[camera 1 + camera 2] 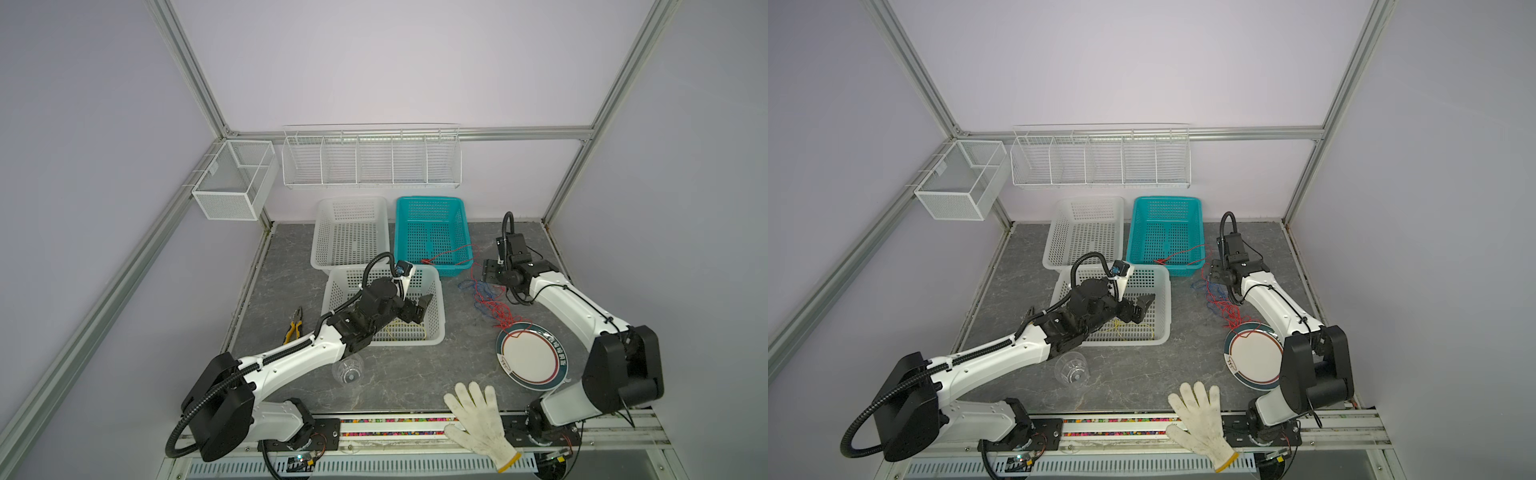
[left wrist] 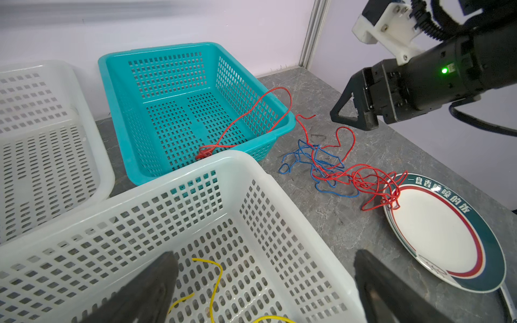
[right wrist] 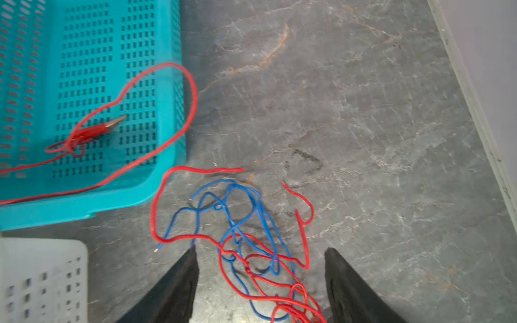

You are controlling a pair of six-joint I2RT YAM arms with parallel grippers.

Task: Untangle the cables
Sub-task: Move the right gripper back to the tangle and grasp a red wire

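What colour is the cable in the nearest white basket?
Yellow cable, clearest in left wrist view.

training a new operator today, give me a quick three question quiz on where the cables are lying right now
1. True or false: the clip end of the red cable lies inside the teal basket.
2. What holds the yellow cable? A) the plate B) the near white basket C) the far white basket
3. Fill in: on the table, the red cable is tangled with the ___ cable.

Key: 1 true; 2 B; 3 blue, the blue cable.
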